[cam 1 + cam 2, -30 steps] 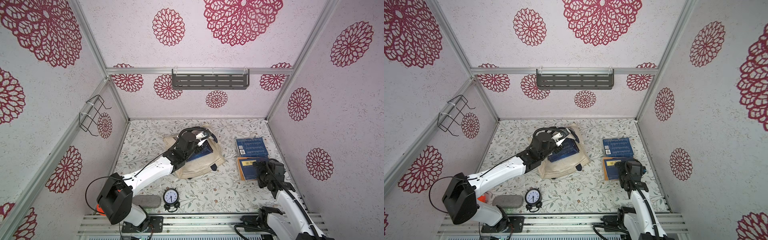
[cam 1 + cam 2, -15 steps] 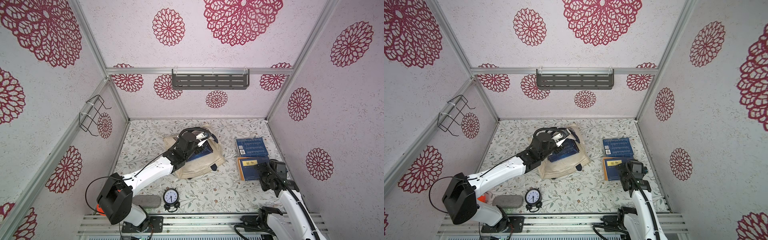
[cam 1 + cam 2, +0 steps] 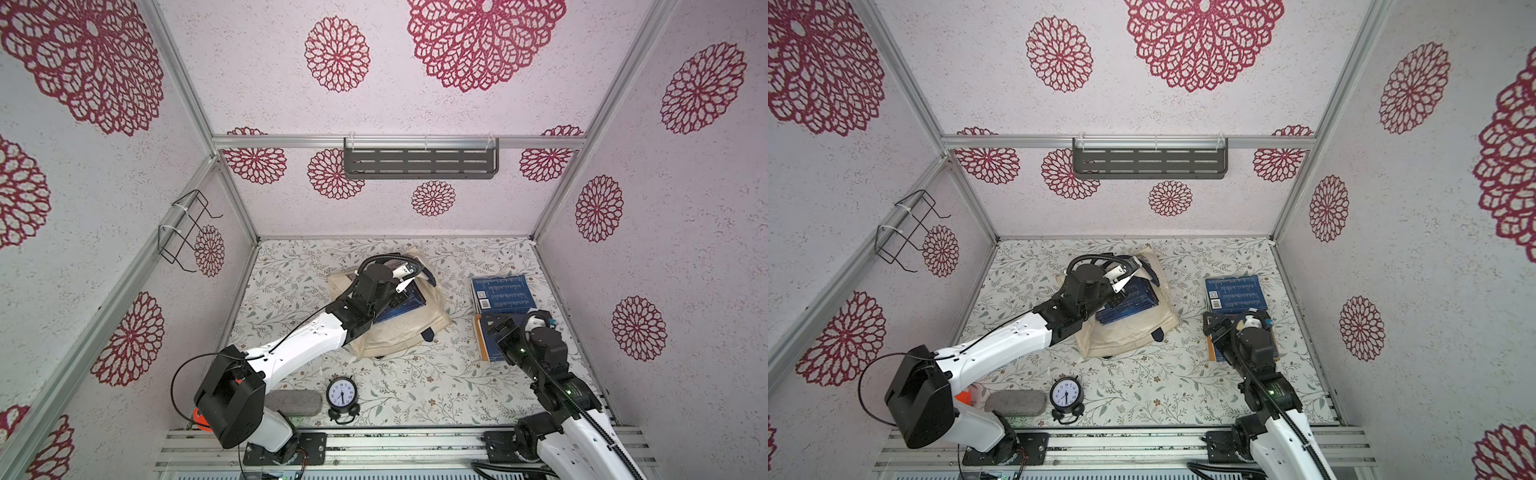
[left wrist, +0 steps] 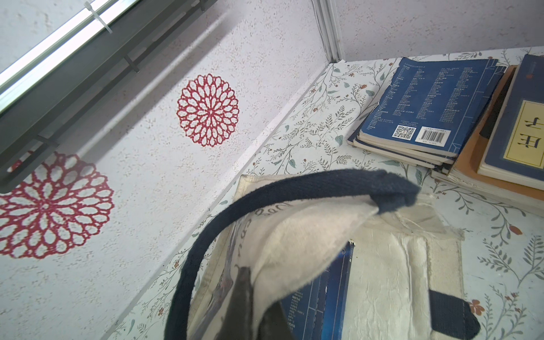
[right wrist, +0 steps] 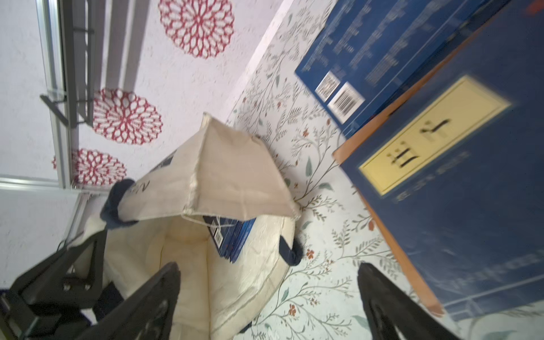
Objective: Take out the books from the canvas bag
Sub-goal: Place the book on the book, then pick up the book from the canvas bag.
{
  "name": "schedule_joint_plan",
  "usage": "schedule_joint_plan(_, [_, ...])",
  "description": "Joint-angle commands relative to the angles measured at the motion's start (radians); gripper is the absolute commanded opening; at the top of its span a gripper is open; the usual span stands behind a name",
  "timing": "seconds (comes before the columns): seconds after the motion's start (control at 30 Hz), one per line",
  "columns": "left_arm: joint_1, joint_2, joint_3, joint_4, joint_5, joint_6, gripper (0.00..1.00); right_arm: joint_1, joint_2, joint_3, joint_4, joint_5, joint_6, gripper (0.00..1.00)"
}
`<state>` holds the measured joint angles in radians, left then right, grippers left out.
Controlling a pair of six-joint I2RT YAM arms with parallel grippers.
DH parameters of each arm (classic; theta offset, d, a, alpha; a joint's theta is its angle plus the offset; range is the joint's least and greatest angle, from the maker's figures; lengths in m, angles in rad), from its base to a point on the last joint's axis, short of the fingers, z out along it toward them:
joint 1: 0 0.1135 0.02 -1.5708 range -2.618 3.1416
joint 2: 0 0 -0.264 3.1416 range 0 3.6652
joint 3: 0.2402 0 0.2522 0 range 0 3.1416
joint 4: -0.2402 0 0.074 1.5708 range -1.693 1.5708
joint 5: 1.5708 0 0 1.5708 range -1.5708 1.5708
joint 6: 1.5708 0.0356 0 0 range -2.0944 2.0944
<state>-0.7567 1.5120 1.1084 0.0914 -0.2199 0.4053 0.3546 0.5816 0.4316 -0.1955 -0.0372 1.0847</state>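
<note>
Walls (image 3: 457, 104) printed with red rosettes box in a floral surface (image 3: 415, 374). The canvas bag (image 3: 399, 332) lies slumped on it, under and around the left jaws and well apart from the right ones.

The left arm (image 3: 307, 345) reaches over the bag. Its jaws are pressed together on the cream canvas of the upper lip, beside the navy strap (image 4: 265, 203), so the mouth gapes toward the right jaws. The right arm (image 3: 557, 382) hovers with its jaws spread wide and empty. Directly beneath them are the books already out: a navy stack (image 4: 426, 100) and a yellow-labelled book (image 5: 471, 223) resting on an orange-tan one (image 4: 468, 173). A few navy books (image 5: 232, 238) lie inside the bag, just under the lifted lip.

The likeliest failure is that thin pinch of floppy cloth. If it slips from the left jaws, the lip probably drops over the books and shuts the opening.

The right jaws could also hook the loose strap on the way in. If they catch canvas along with a cover, the whole bag would drag instead of one book.

The inner books are thin and stacked, so a shallow bite may lift only a cover or fan several out.

Swinging away low, the right jaws might also knock the top book off its pile.
</note>
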Motion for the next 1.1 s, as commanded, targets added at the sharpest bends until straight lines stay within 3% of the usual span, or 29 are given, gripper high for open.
schedule_joint_plan(0.0, [-0.016,-0.002,0.034,0.057,0.01,-0.008,0.0,0.14,0.059,-0.029,0.159,0.112,0.054,0.95])
schedule_joint_plan(0.2, [-0.023,-0.012,0.027,0.082,-0.006,-0.013,0.0,0.463,0.214,-0.018,0.322,0.367,0.102,0.89])
schedule_joint_plan(0.33, [-0.024,-0.012,0.026,0.086,-0.008,-0.02,0.0,0.575,0.404,0.05,0.413,0.412,0.12,0.88])
schedule_joint_plan(0.67, [-0.041,-0.035,0.018,0.113,-0.018,-0.022,0.0,0.626,0.82,0.225,0.624,0.371,0.161,0.85])
schedule_joint_plan(1.07, [-0.053,-0.067,-0.004,0.145,-0.016,-0.008,0.0,0.611,1.174,0.469,0.642,0.353,0.204,0.78])
